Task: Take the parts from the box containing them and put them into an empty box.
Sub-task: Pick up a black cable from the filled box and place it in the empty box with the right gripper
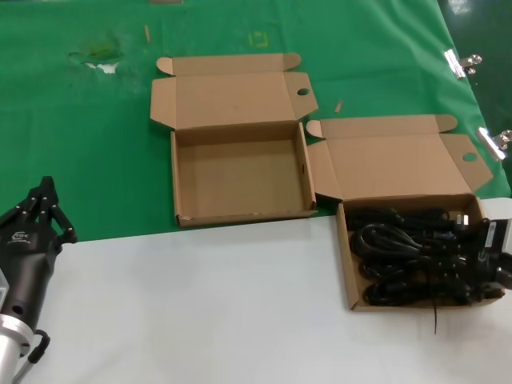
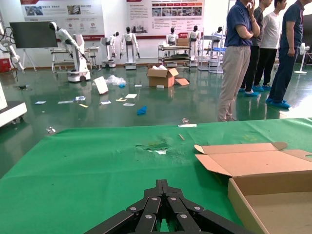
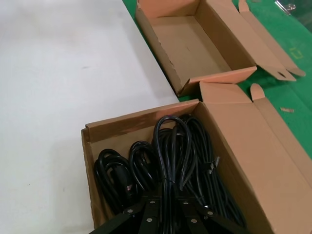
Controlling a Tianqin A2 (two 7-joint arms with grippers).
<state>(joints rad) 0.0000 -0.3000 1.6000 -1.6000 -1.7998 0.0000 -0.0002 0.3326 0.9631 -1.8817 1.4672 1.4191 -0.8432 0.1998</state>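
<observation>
right pincer [image 3: 168, 207] closed on cords [image 3: 170, 151] at right edge, inside full box [image 1: 352, 264] | empty box [image 1: 184, 180] upper centre, touching | left pincer [image 1: 42, 210] lower left, closed, over bare surface [image 1: 200, 312]

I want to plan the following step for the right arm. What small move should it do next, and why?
Probably lift straight up. The right gripper looks closed on one cord bundle inside the full box, so raising it would clear the wall before carrying it to the empty box. The left gripper waits at the table's near left.
</observation>
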